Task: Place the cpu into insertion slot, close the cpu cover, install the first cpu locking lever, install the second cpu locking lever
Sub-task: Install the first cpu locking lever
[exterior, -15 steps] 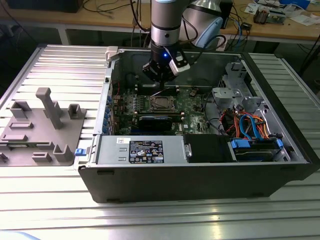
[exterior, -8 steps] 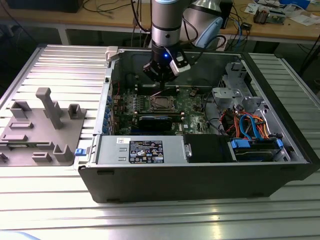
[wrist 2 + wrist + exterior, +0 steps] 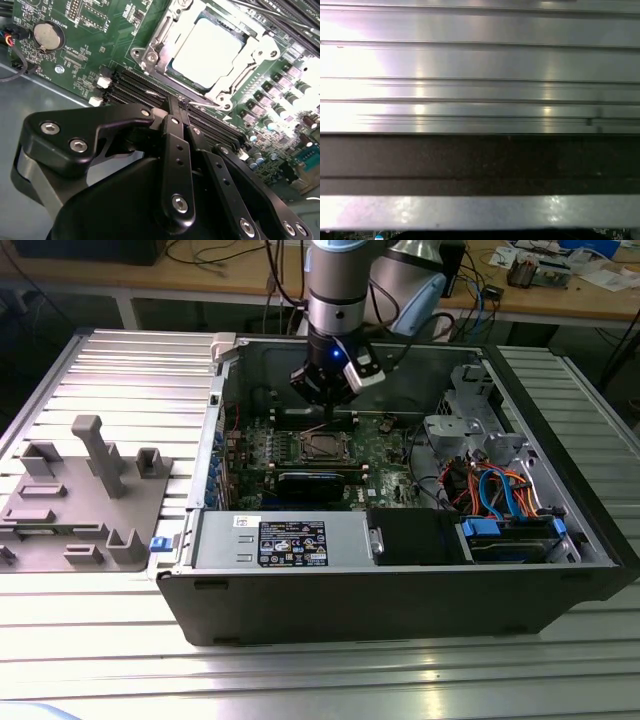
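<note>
Cpu [image 3: 205,50] top of dull satin metal, cpu cover [image 3: 257,52] around it bright polished steel — surrounding circuit board [image 3: 95,45] glossy green laminate, gripper [image 3: 181,107] matt black metal.

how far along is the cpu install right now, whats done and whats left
Done: the flat silver-grey square chip lies seated, and the thin silvery windowed metal cover frame looks closed flat around it. In hand: the black claw, shut, has its tip at a thin wire locking lever beside the frame. Left: latching the levers; whether either is already hooked down cannot be told.
</note>
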